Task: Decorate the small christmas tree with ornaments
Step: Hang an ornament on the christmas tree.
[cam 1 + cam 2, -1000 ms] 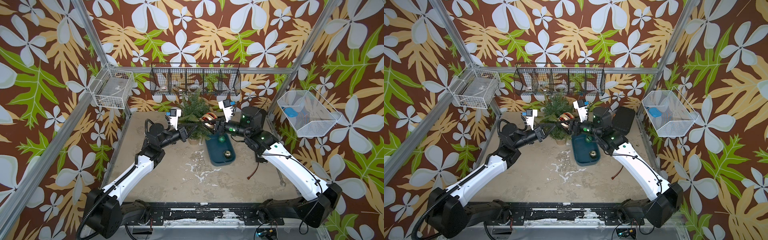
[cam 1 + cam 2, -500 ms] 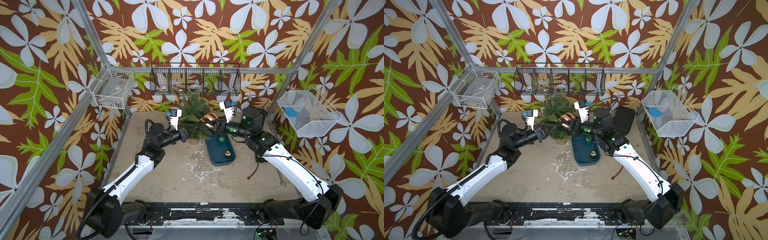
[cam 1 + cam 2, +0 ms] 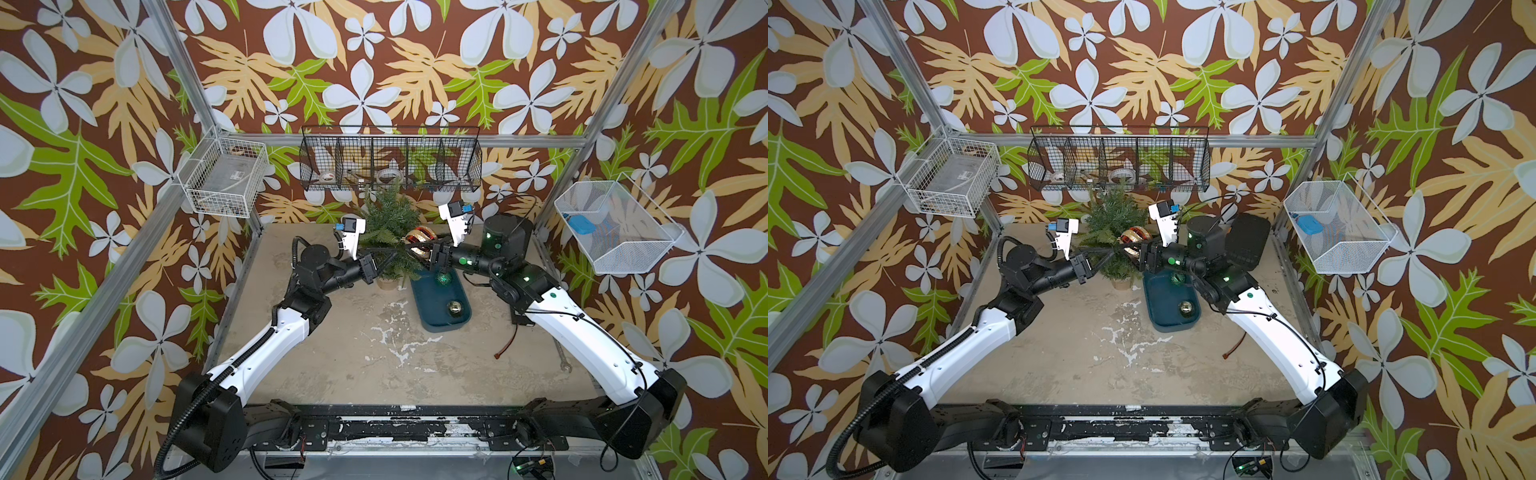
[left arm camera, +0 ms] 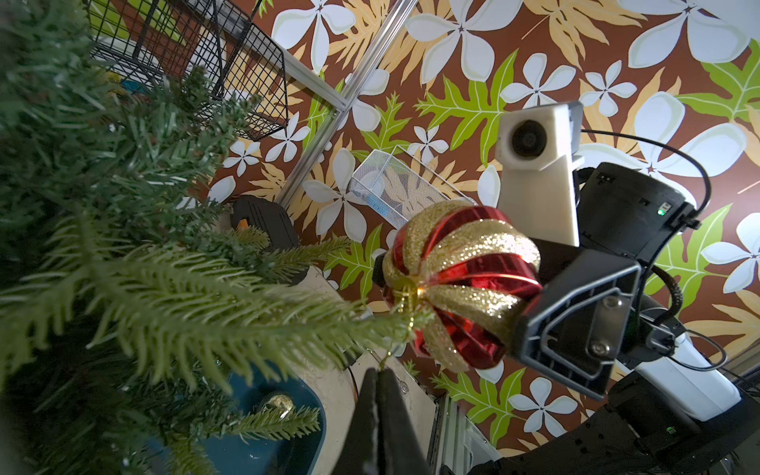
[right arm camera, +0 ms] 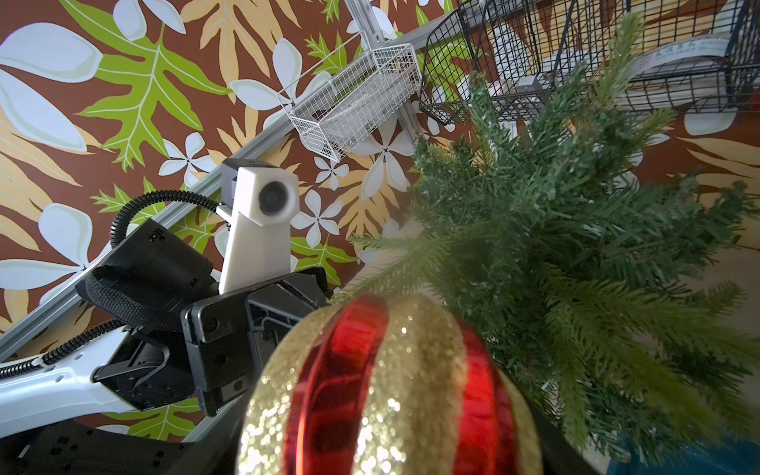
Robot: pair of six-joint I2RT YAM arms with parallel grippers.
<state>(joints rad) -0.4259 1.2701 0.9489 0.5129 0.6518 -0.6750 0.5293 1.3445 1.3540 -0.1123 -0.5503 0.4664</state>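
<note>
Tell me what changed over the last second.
Nothing visibly moved. The right pincer still grips the striped ball; the left pincer stays shut on its gold loop beside the tree. Green ball and gold ball remain in the tray.

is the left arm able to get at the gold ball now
Probably not: left gripper is shut on the loop of the striped ball at the tree. Once freed, bare table leads to the gold ball.
</note>
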